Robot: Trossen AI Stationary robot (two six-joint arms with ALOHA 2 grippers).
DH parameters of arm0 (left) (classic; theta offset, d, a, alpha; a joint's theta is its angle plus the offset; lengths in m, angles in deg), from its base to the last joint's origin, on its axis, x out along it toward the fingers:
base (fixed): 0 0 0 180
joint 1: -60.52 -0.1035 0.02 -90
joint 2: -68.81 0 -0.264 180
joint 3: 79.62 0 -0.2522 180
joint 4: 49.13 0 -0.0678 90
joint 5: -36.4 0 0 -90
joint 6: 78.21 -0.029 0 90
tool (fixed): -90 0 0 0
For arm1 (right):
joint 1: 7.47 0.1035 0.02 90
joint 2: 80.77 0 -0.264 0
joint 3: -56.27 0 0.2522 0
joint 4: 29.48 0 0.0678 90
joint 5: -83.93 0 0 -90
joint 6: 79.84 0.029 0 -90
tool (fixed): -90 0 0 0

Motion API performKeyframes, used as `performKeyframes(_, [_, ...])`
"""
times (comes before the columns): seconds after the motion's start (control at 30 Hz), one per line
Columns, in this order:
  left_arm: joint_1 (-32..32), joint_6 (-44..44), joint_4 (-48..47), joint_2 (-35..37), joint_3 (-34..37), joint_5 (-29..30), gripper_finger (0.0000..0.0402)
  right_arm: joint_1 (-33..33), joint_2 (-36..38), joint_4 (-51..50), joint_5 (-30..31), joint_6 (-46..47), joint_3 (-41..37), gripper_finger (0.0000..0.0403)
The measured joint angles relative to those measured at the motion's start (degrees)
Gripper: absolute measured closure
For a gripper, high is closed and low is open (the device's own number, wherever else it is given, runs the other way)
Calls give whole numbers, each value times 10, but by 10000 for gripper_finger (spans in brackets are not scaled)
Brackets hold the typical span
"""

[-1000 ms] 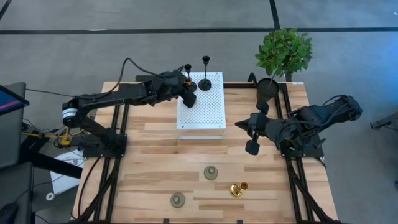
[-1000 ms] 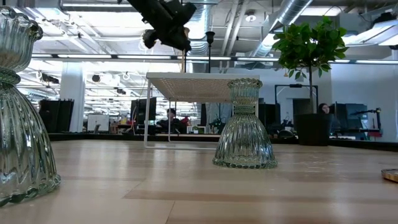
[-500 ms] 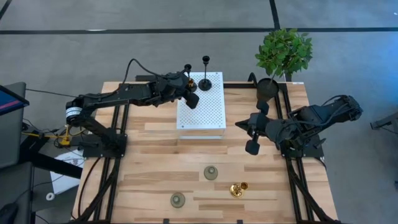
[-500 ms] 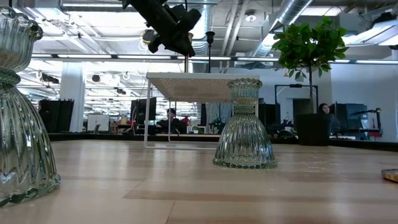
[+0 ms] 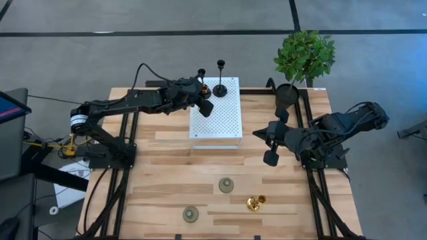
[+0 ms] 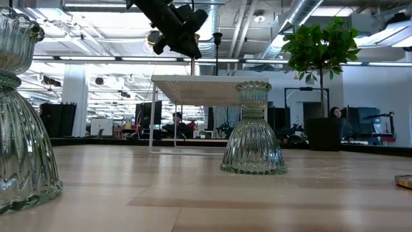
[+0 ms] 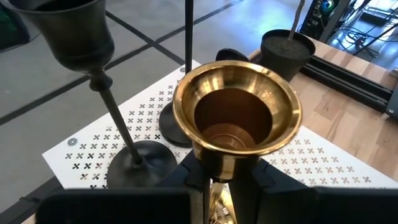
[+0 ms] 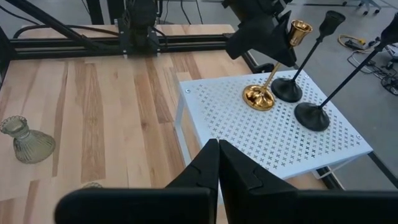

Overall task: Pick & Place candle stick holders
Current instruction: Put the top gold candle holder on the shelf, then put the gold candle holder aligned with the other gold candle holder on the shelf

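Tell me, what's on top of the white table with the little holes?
On the white table stand two black candle holders and a gold candle holder, gripped by the left hand. Underneath it is hidden.

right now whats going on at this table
The left gripper is shut on the stem of a gold holder, its base on or just above the white perforated stand beside two black holders. The right gripper waits over the table's right side. Two grey-green holders and another gold one remain on the table.
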Motion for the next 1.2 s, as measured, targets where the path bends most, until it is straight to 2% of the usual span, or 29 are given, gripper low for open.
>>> performKeyframes(0.43, [0,0,-8,0,0,0,360,0,0,0,0,0,0,403])
performKeyframes(0.93, [0,-26,-11,-1,2,-4,300,0,0,0,0,0,0,403])
performKeyframes(1.2, [0,-26,-22,-1,2,-24,242,0,0,0,0,0,0,403])
